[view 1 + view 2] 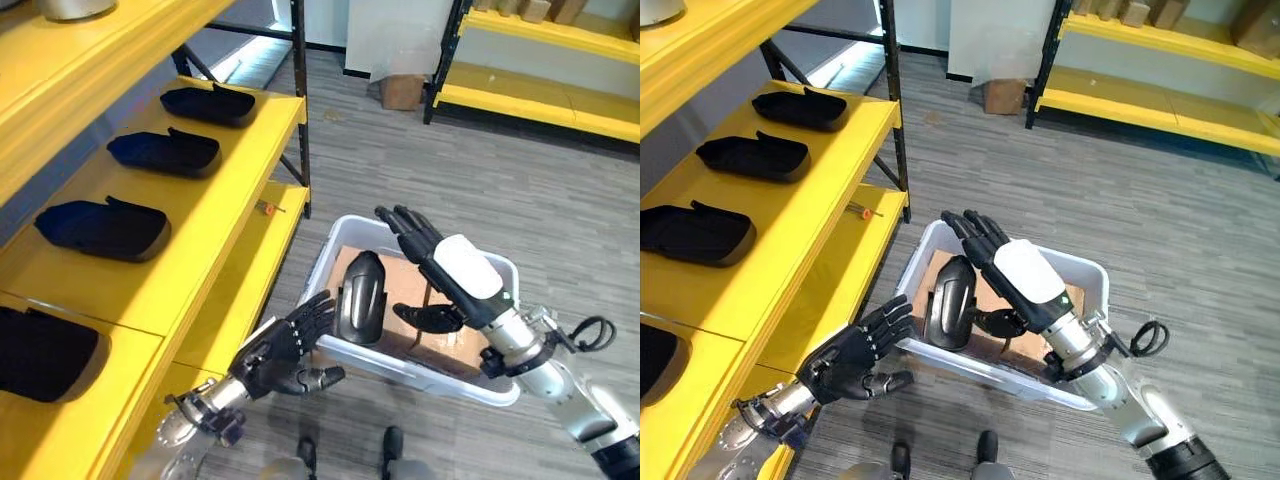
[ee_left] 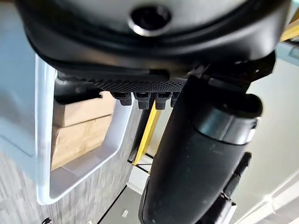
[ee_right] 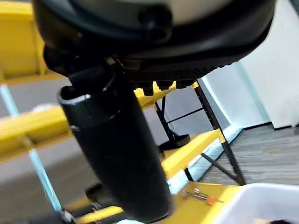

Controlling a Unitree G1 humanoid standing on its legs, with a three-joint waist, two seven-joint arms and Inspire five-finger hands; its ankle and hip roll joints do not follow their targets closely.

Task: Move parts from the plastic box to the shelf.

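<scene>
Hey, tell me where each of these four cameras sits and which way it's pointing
Left eye view: head camera looking down at the plastic box, the black part and the shelf; left hand and right hand show.
Right eye view: the same scene, slightly offset.
Left wrist view: along the left hand toward the box.
Right wrist view: along the right hand toward the shelf.
Both wrist views share each hand's thumb looming close.
</scene>
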